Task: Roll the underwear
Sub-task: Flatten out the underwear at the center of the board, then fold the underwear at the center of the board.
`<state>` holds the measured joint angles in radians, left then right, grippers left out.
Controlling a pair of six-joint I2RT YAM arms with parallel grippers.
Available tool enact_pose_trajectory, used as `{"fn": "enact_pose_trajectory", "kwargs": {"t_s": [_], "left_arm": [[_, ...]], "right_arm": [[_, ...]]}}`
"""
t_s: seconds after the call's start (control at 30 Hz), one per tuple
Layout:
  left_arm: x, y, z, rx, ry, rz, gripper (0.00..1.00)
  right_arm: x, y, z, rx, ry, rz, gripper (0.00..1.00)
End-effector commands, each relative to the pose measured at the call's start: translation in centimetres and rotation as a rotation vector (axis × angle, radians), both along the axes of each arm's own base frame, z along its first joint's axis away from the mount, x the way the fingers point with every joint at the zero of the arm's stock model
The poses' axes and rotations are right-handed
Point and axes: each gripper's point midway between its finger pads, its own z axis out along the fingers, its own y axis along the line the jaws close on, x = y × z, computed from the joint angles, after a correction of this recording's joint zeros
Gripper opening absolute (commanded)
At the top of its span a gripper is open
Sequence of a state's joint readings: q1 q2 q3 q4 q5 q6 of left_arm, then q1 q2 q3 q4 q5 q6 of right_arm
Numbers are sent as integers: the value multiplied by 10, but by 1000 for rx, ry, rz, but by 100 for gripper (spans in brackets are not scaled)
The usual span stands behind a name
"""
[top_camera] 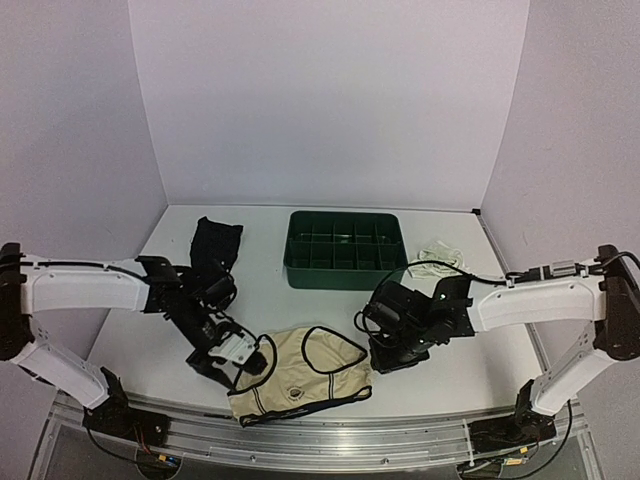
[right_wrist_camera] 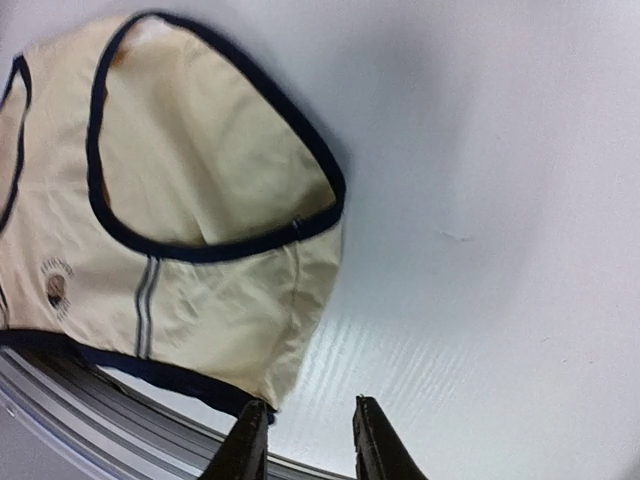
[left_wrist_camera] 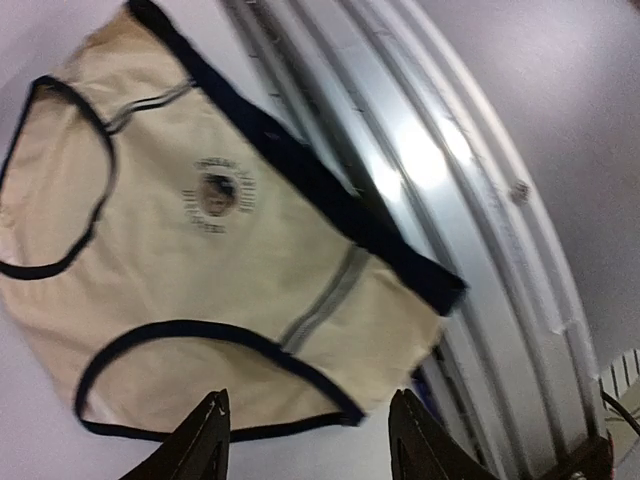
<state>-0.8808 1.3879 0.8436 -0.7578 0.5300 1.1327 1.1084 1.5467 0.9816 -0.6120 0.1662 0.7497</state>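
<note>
While both arms reach over the table (top_camera: 300, 310), the cream underwear (top_camera: 300, 385) with black trim lies spread flat at its near edge, between them. The left gripper (left_wrist_camera: 310, 400), at the garment's left edge, has its fingers well apart and empty. The right gripper (right_wrist_camera: 310, 405), just right of the garment, is parted more narrowly and holds nothing. The black underwear (top_camera: 215, 250) lies far left and the white underwear (top_camera: 435, 258) far right, on either side of a green tray (top_camera: 345, 215).

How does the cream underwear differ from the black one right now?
The cream underwear is pale with black trim; the black underwear is plain dark. The cream one lies spread flat at the near edge, the black one bunched farther back left. Both are unrolled.
</note>
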Motion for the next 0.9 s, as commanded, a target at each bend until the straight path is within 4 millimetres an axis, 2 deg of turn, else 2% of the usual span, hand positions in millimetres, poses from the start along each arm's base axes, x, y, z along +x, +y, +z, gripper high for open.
{"fn": "enact_pose_trajectory", "kwargs": {"t_s": [0.0,0.1,0.17,0.27,0.4,0.5,0.57,0.63,0.73,0.8,0.87], "left_arm": [[67,-33,15,-94,-65,141,53],[96,-38,19,-117,-81,176,53],[103,-39,23,-131,-85,169,54],[97,-35,22,-139,-105,123,55],[83,-25,23,-140,-106,88,58],[75,-19,26,-156,-125,65,58],[67,-14,26,-168,-134,39,59],[61,-10,24,-172,-139,17,59],[56,-5,21,-160,-130,16,59],[54,-4,20,-152,-117,19,59],[53,-3,20,-150,-109,24,59]], "right_arm": [[7,29,7,32,25,-50,19],[3,44,-15,60,77,-40,9],[1,43,-36,31,102,-47,3],[2,41,-64,-26,152,-45,1],[18,27,-82,-74,166,-72,0],[49,9,-83,-94,136,-86,0],[74,9,-81,-103,99,-29,0],[97,21,-77,-116,45,91,2],[124,53,-66,-126,-29,292,4],[139,72,-54,-119,-67,368,6],[144,87,-35,-94,-84,409,9]]}}
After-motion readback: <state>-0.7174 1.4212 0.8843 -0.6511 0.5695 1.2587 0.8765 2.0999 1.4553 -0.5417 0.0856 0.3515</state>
